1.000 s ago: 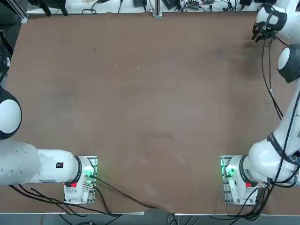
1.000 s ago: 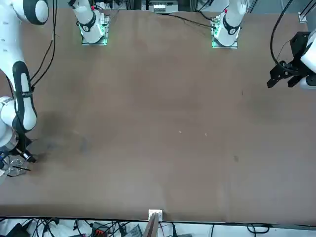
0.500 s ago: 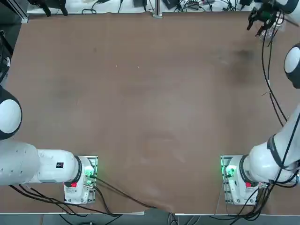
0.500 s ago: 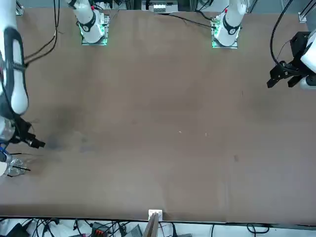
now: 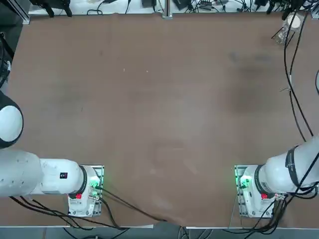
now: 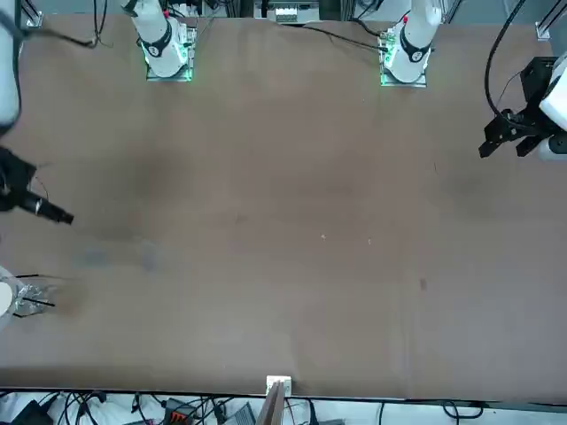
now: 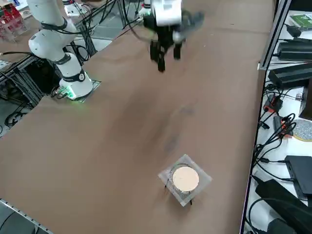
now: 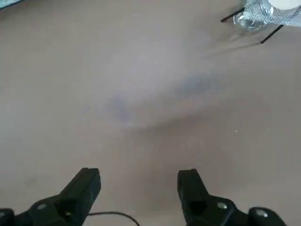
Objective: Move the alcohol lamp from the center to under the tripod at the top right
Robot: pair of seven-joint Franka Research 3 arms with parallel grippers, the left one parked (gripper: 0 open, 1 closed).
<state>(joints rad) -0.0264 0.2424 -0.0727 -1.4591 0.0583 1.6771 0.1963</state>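
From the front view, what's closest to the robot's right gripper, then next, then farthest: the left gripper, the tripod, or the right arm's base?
From the right gripper:
1. Tripod, robot's far right.
2. Right arm's base, robot's near right.
3. Left gripper, robot's left.

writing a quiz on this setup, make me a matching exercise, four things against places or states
1. two-finger black right gripper
2. dark thin-legged tripod
3. round white disc
4. rounded clear glass lamp

a. on top of the mesh square
b. fingers apart, above the brown table
c. under the mesh square, at the tripod
d. standing on the brown table

1-b, 2-d, 3-a, 4-c
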